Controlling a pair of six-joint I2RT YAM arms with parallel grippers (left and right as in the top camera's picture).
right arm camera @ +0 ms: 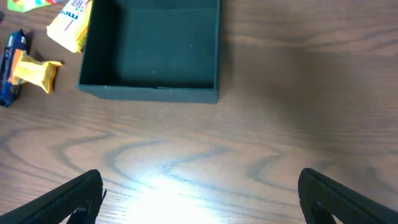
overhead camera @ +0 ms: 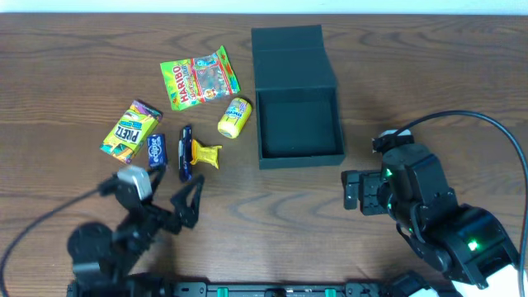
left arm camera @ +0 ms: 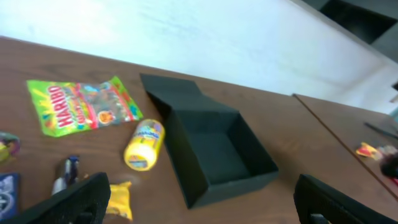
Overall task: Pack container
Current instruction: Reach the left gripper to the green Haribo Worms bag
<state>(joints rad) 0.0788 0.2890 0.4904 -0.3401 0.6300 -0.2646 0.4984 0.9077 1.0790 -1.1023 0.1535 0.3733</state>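
The black container lies open and empty at the table's centre, its flap lid folded back on the far side. It also shows in the left wrist view and the right wrist view. Left of it lie a Haribo bag, a yellow round packet, a yellow box, a blue packet, a dark blue bar and a yellow wrapped candy. My left gripper is open and empty near the front left. My right gripper is open and empty, front right of the container.
The wooden table runs to a far edge against a white wall. Black cables arc from each arm. A second table with small items shows at the right of the left wrist view.
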